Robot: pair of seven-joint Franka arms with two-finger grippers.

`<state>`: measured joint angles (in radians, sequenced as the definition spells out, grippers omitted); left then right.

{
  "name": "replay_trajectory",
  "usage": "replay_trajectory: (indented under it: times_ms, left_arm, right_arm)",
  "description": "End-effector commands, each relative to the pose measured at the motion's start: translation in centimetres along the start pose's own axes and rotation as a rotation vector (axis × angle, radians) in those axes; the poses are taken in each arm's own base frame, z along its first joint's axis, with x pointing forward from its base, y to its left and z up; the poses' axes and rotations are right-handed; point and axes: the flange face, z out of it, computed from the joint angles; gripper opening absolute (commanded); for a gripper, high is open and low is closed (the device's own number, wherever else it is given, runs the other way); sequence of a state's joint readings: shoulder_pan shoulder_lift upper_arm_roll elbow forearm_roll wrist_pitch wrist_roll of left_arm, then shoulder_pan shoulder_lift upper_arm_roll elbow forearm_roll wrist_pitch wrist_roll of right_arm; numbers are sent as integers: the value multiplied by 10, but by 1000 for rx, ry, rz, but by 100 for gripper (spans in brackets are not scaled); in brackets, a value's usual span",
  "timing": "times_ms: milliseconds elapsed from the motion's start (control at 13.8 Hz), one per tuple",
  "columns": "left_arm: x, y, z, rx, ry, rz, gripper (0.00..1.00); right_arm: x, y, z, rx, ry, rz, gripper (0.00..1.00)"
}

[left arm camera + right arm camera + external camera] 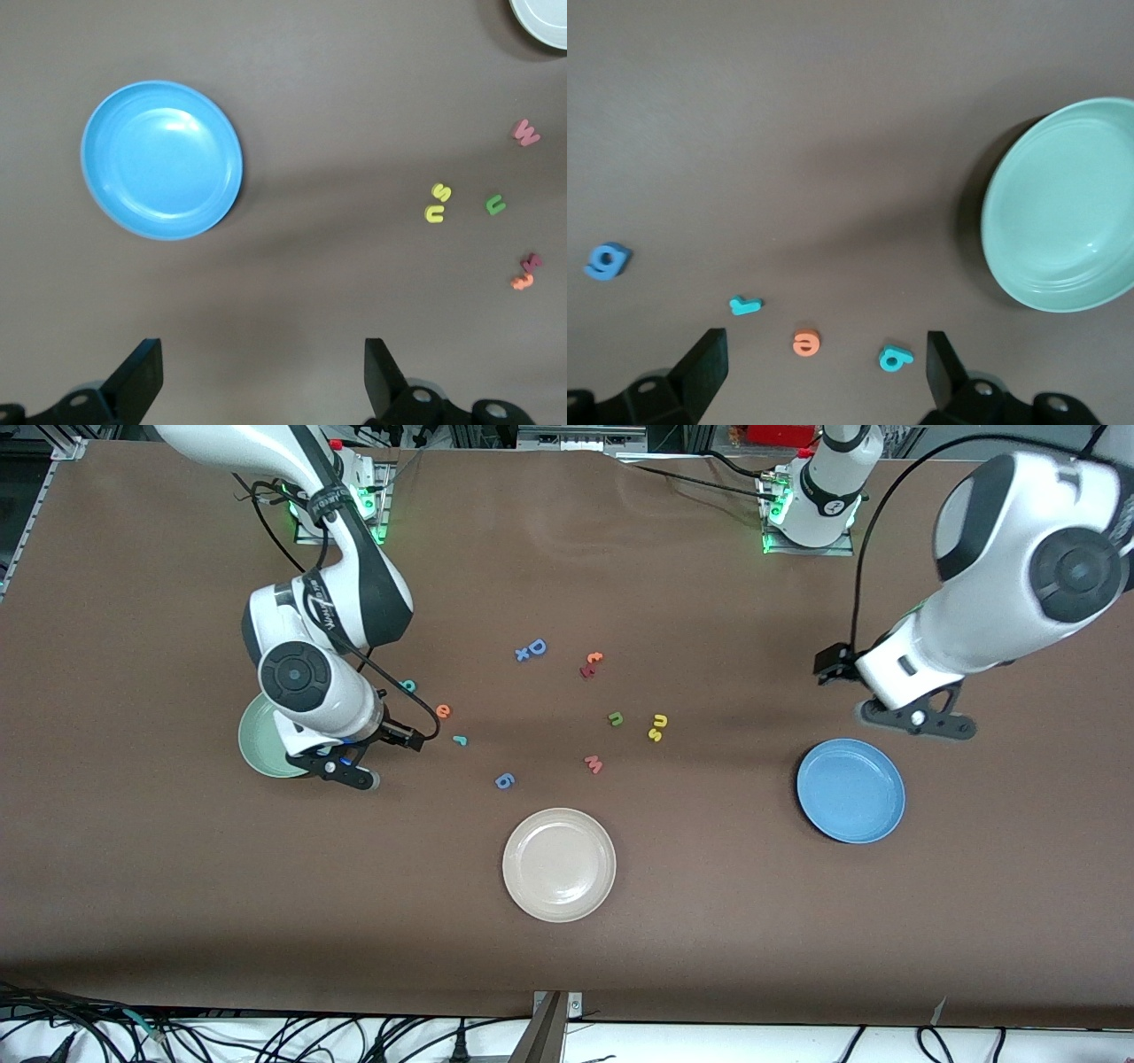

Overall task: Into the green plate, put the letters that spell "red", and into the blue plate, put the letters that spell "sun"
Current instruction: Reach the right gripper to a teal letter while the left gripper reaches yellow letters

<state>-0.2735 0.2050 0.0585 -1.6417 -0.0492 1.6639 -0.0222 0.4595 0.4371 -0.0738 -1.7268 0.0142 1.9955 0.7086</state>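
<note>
Green plate point(1063, 208) (rim exposed) under right gripper point(819, 372), jaws apart.

Only readable stuff here is the foam letters lying on the table

Teal "d" point(407, 685), orange "e" point(443, 710), teal "r" point(459, 740), olive "n" point(616, 718), yellow "u" point(659, 720) close to yellow "s" point(655, 734), pink "w" point(594, 763), blue "D" point(536, 647), small blue "x" point(522, 654), blue "6" point(504, 781). Arm lettering is too blurry to read.

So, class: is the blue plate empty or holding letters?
Empty. The blue plate shows only its bare inside; the yellow "s" lies on the table.
</note>
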Motion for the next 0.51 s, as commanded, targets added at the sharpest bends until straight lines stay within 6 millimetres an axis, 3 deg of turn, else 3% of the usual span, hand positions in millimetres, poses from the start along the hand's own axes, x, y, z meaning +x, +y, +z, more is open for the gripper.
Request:
replay_trajectory:
  times_ms: [0,218,436]
  left_arm:
    - [36,15,27,-40,28,13,100]
    - [60,50,66,-91,53,41,100]
    - [77,98,106,-83,92,93,100]
  right_arm:
    - [-25,11,34,30,11,18,99]
    - [-35,21,78,55,42,28,99]
    - [-54,27,109,21,1,57,99]
